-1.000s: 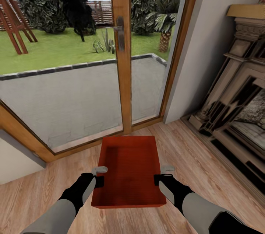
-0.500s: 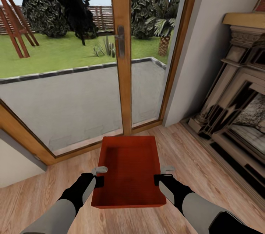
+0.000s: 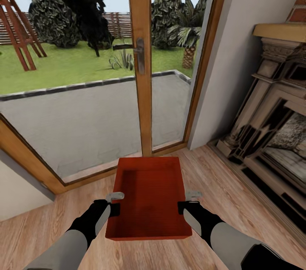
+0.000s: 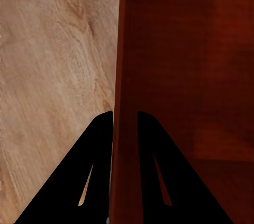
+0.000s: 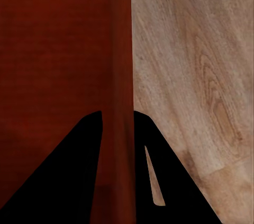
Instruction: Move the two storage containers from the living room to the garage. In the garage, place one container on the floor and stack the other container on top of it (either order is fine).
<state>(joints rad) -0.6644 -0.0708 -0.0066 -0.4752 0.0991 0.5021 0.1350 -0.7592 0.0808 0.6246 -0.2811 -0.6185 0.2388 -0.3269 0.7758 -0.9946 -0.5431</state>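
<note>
Storage container (image 3: 148, 195) sitting between left gripper (image 3: 114, 203) and right gripper (image 3: 187, 202), above wood floor (image 3: 221, 185); glass door (image 3: 106, 91) standing far, fireplace (image 3: 272, 134) lying right.

The head view looks forward and down from above both arms, over the storage container (image 3: 148, 195) above the wood floor (image 3: 221, 185), toward the glass door (image 3: 85, 104) far ahead and the fireplace (image 3: 272, 125) at right. Each wrist view sits very close, looking along its jaws straight down a container wall (image 4: 124, 49) (image 5: 120, 38) to the floor planks (image 4: 53, 75) (image 5: 190, 65), which all views share.
</note>
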